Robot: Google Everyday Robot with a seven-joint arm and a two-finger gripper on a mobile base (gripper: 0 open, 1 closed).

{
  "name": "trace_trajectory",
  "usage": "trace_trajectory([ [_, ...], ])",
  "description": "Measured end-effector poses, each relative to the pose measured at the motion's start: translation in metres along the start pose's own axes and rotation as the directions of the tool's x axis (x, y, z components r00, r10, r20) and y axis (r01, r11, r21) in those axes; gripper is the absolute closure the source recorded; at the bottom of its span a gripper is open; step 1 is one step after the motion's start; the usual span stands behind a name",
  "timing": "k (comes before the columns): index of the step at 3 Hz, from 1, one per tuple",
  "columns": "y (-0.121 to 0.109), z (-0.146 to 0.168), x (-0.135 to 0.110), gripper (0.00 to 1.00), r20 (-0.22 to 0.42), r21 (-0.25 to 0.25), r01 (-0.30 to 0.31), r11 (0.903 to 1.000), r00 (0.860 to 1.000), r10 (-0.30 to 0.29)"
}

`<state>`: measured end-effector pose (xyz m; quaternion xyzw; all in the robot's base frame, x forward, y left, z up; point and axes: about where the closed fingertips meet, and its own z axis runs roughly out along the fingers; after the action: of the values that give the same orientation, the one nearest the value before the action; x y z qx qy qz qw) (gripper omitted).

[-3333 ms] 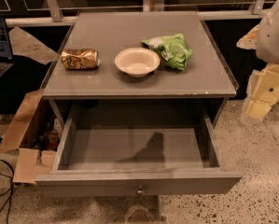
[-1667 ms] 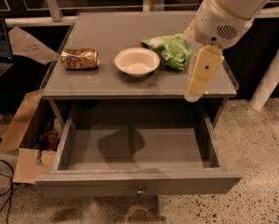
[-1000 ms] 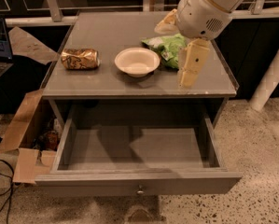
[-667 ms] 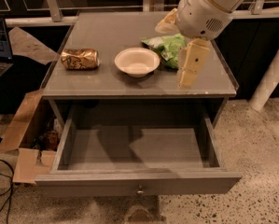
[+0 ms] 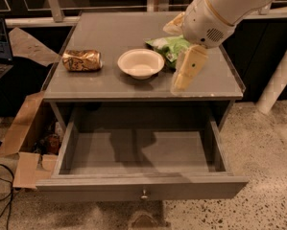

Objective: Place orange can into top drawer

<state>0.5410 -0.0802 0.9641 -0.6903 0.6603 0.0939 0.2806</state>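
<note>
The orange can (image 5: 82, 60) lies on its side at the left of the grey tabletop (image 5: 109, 83). The top drawer (image 5: 142, 189) below is pulled open, its small round knob (image 5: 144, 194) at the centre of the front panel. Nothing shows inside it. My gripper (image 5: 184, 75) hangs from the white arm (image 5: 220, 8) over the right front part of the tabletop, to the right of the cream bowl (image 5: 140, 63) and well right of the can. It holds nothing that I can see.
A green snack bag (image 5: 172, 47) lies behind the gripper, partly hidden by the arm. An open cardboard box (image 5: 25, 138) stands on the floor left of the cabinet. A white post (image 5: 277, 80) stands at the right.
The arm has swung in from the far right to above the right side of the tabletop, and in the last second crept slightly left. The can, bowl and drawer have not moved.
</note>
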Motion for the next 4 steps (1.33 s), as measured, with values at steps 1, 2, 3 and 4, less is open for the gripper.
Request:
trace_trajectory([
  [1,-0.037,0.010,0.003,0.00,0.022,0.038,-0.019,0.9991,1.000,0.018],
  [2,-0.075,0.015,0.000,0.00,0.046,0.075,-0.044,0.9962,0.998,0.041],
  [3,-0.100,0.027,-0.008,0.00,0.067,0.075,-0.056,0.9956,0.996,0.051],
  [4,-0.114,0.043,-0.018,0.00,0.069,0.054,-0.086,0.9948,0.994,0.082],
])
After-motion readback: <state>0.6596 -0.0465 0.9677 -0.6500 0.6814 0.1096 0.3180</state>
